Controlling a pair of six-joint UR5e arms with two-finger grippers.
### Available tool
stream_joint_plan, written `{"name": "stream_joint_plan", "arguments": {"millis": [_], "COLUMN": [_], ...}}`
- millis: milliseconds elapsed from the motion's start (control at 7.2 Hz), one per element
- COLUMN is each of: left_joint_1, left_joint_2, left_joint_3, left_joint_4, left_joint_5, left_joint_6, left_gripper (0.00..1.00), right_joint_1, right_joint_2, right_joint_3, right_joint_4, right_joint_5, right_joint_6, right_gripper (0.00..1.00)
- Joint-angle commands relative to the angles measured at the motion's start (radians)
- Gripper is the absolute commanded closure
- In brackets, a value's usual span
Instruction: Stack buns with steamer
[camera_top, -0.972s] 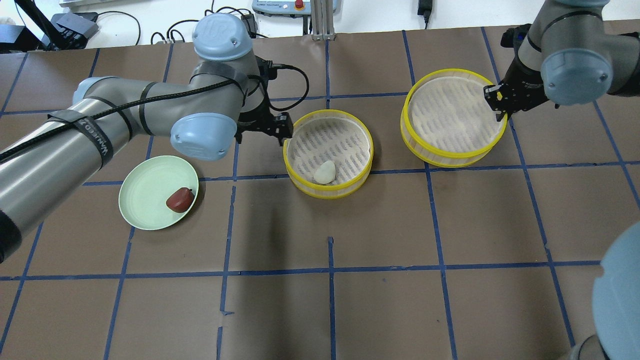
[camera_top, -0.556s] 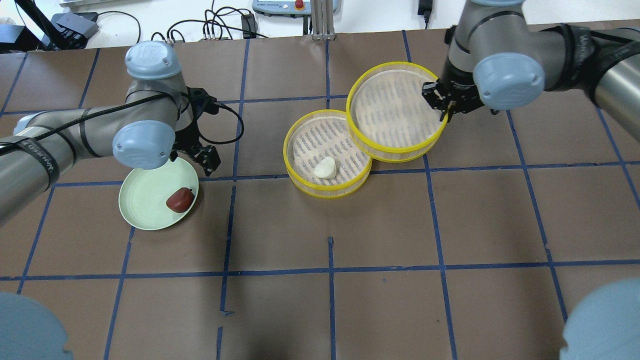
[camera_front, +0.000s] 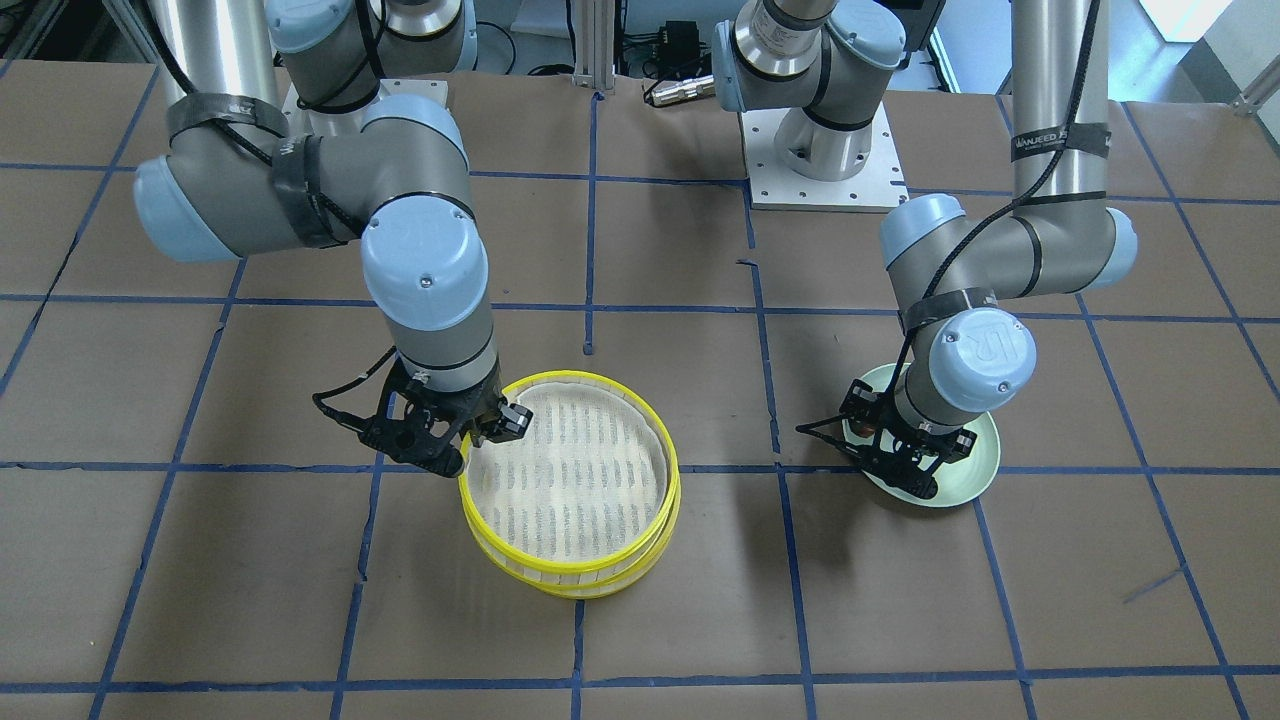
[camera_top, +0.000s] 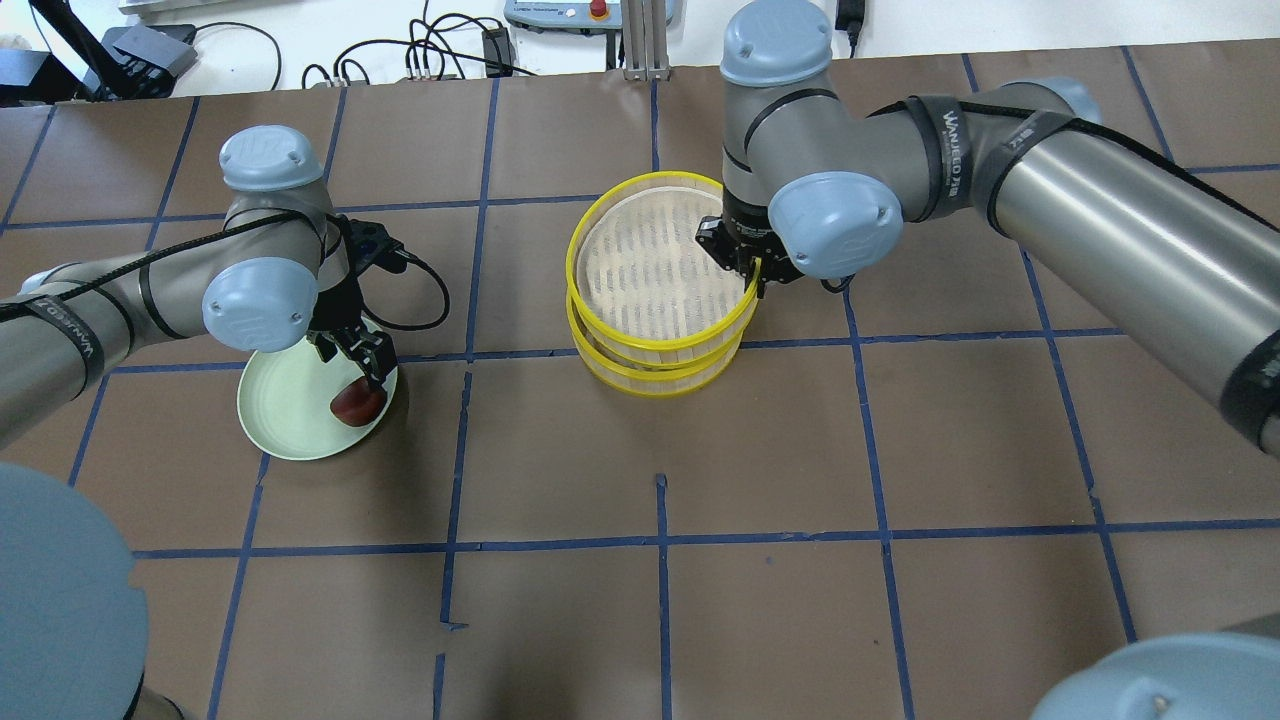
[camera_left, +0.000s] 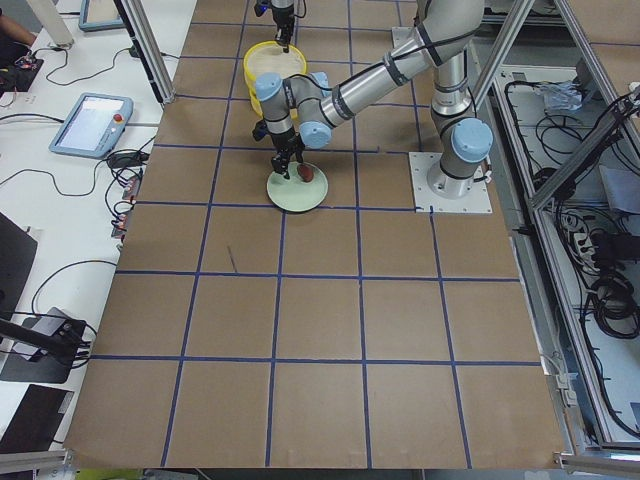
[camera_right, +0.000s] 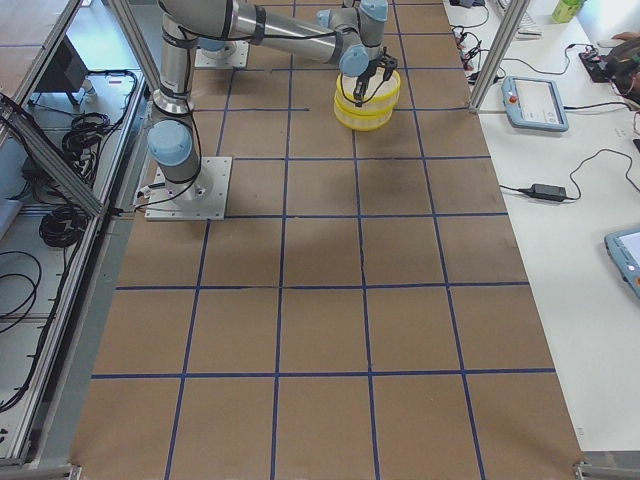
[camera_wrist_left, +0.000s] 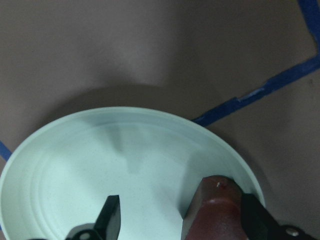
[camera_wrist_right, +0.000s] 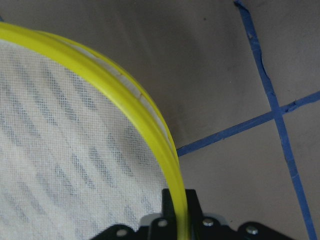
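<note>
One yellow-rimmed steamer tray stands mid-table, with another held just above it. My right gripper (camera_top: 752, 275) is shut on the right rim of the upper tray (camera_top: 650, 262), which hangs over the lower tray (camera_top: 655, 378), slightly offset. The right wrist view shows the jaws pinching the yellow rim (camera_wrist_right: 150, 130). The white bun is hidden under the upper tray. My left gripper (camera_top: 362, 365) is open and low over the pale green plate (camera_top: 285, 425). The dark reddish-brown bun (camera_top: 357, 404) lies between its fingers (camera_wrist_left: 111, 220), close to the right one. The bun (camera_wrist_left: 215, 212) rests on the plate (camera_wrist_left: 75, 170).
Cables and a control box (camera_top: 590, 12) lie along the table's far edge. The arms' base plate (camera_front: 820, 160) is at the robot's side. Blue tape lines grid the brown table (camera_top: 660, 600). Pendant tablets (camera_right: 535, 100) lie on the side benches.
My right arm carried the upper tray left and over the lower tray, covering the white bun. My left arm moved from the steamer to the plate and came down around the dark bun.
</note>
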Motion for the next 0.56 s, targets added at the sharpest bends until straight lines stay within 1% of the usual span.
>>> {"name": "stream_joint_plan", "arguments": {"millis": [0, 278, 417], "left_joint_1": [0.003, 0.003, 0.002], "left_joint_2": [-0.007, -0.006, 0.005], "left_joint_3": [-0.021, -0.023, -0.005], "left_joint_4": [0.000, -0.009, -0.026], "left_joint_5": [-0.007, -0.003, -0.001], "left_joint_6": [0.000, 0.001, 0.001], "left_gripper": [0.67, 0.86, 0.90], "right_joint_1": [0.010, 0.010, 0.007], "right_joint_2": [0.017, 0.020, 0.023], "right_joint_3": [-0.002, 0.001, -0.004], "right_joint_4": [-0.009, -0.009, -0.007], "right_joint_5": [0.003, 0.015, 0.050], "right_joint_6": [0.001, 0.002, 0.007], "right_gripper": [0.93, 0.92, 0.92]}}
